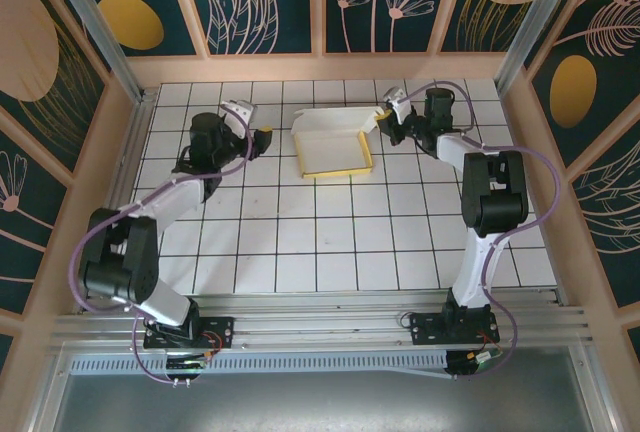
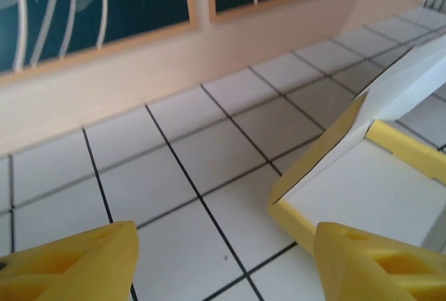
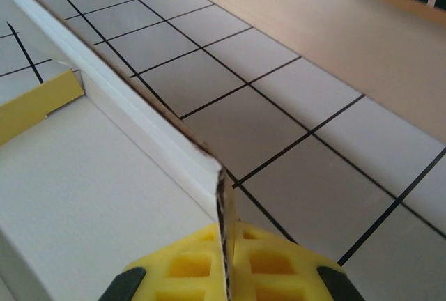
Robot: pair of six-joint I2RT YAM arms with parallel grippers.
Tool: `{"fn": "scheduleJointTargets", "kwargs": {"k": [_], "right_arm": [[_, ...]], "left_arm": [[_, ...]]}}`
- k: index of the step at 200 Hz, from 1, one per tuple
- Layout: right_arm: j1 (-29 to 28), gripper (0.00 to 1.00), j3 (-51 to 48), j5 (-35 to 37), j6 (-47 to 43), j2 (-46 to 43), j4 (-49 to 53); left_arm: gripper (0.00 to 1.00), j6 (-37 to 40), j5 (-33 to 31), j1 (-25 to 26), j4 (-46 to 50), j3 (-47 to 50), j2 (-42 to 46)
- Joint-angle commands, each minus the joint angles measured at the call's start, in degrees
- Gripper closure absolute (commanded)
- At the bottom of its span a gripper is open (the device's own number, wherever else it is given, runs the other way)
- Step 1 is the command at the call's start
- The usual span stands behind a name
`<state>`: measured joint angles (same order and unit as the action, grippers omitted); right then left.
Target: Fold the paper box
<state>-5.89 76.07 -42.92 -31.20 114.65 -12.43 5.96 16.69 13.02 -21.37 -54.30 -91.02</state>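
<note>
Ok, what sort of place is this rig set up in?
Probably a purpose-built robot cell or demo booth: a white gridded tabletop, leaf-printed wall panels closing it in on three sides, and an aluminium rail carrying both arm bases.

The box [image 1: 333, 142] is thin matt card, white on one face and yellow on the other, with a raw, rough cut edge. The table [image 1: 300, 242] looks like smooth white tile with a faint sheen. The fingers [image 3: 188, 263] are matt yellow plastic. A brushed metal rail [image 1: 320, 326] runs along the table's near edge.
</note>
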Motion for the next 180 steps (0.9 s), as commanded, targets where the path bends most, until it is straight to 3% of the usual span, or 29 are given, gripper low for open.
{"fn": "scheduleJointTargets", "kwargs": {"k": [1, 16, 37, 72, 147, 180], "right_arm": [[-0.44, 1.00, 3.53, 0.14, 2.55, -1.88, 7.25], [-0.48, 1.00, 5.32, 0.70, 3.06, -1.20, 9.14], [-0.79, 1.00, 6.08, 1.08, 2.92, -0.73, 9.62], [-1.20, 1.00, 6.39, 1.08, 2.35, -0.83, 9.75], [-1.87, 1.00, 7.65, 1.52, 1.74, -0.22, 10.97], [-2.05, 1.00, 8.24, 2.02, 1.87, 0.05, 11.32]], "left_arm": [[0.33, 0.77, 13.82, -0.55, 8.57, -7.16, -5.38], [0.33, 0.58, 19.53, -0.54, 8.49, -9.80, -6.80], [0.33, -0.95, 22.34, -0.54, 5.50, -11.52, -10.32], [0.36, -1.88, 23.36, -0.54, 1.25, -14.78, -14.12], [0.46, 3.71, 23.49, -0.47, 4.52, -25.55, -22.43], [0.63, 4.64, 24.86, -0.47, 6.61, -28.93, -24.60]]}}
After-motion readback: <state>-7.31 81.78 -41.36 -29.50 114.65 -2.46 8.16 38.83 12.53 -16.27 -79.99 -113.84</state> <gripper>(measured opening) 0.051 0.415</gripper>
